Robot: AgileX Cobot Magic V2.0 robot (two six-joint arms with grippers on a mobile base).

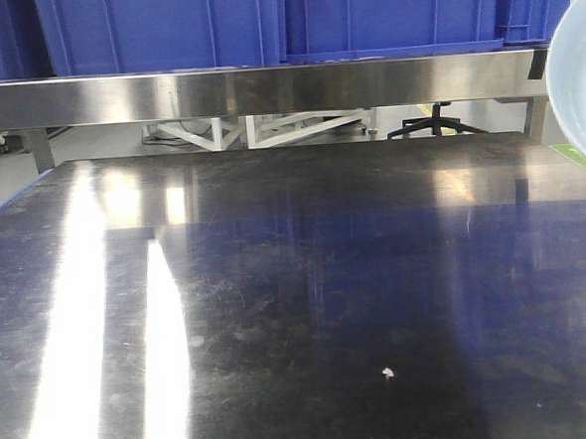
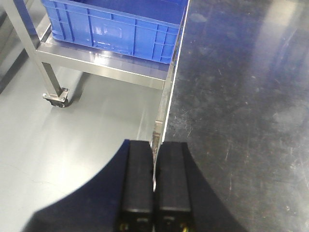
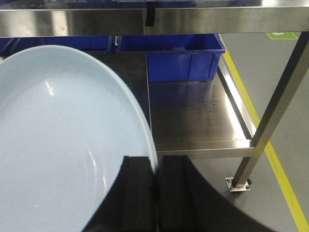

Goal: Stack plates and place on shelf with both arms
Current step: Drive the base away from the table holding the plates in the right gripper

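Steel fills the exterior front-facing view: the dark reflective tabletop [image 1: 298, 309] spreads from the centre down to 6 o'clock. The shelf [image 1: 265, 90] runs as a brushed bar across 12 o'clock, with blue crates [image 1: 390, 15] above it. A pale plate [image 1: 580, 73] cuts in at 2 o'clock, tilted, its curve covering the bar's right end. In the left wrist view, the left gripper [image 2: 154, 145] sits at 6 o'clock over the tabletop's edge. Its black fingers [image 2: 137, 179] are drawn almost together, with nothing between them. A blue crate [image 2: 116, 29] rests on a lower steel tier [image 2: 96, 65] at 11 o'clock. In the right wrist view, the right gripper [image 3: 155, 162] at 6 o'clock pinches the plate [image 3: 63, 145] by its rim. The plate fills 9 o'clock, lying below the shelf [image 3: 217, 19] at 12 o'clock. A second blue crate [image 3: 186, 58] stands at 1 o'clock.
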